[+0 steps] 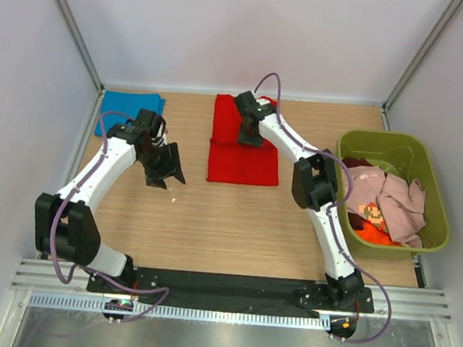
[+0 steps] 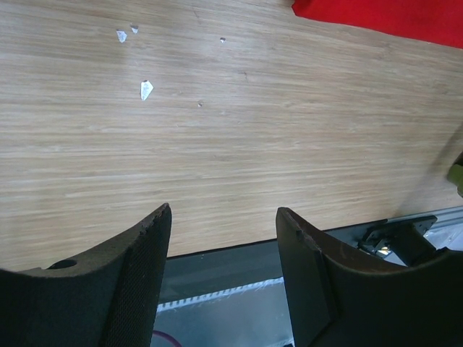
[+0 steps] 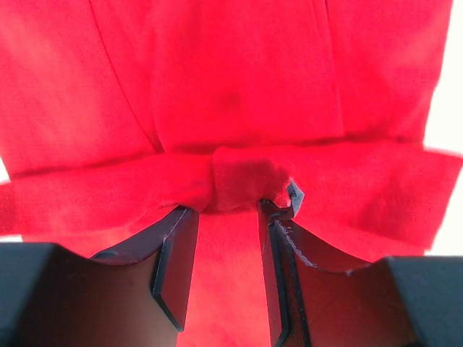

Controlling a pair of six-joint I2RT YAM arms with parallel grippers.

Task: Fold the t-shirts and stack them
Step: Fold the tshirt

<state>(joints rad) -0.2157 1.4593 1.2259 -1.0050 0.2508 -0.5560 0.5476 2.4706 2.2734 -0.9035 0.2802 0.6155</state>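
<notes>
We see a bright red cloth t-shirt (image 1: 243, 162) folded flat, crease just let go by right pincer (image 3: 228, 206), left pincer (image 2: 223, 213) wide, middle hidden under our arm

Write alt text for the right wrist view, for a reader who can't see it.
The right end effector is letting go of a bunched ridge of the red t-shirt between its two dark fingers. Red cloth fills nearly the whole frame, with a folded band running across the middle.

Left wrist view's top edge cuts off the red t-shirt (image 2: 391, 14).
</notes>
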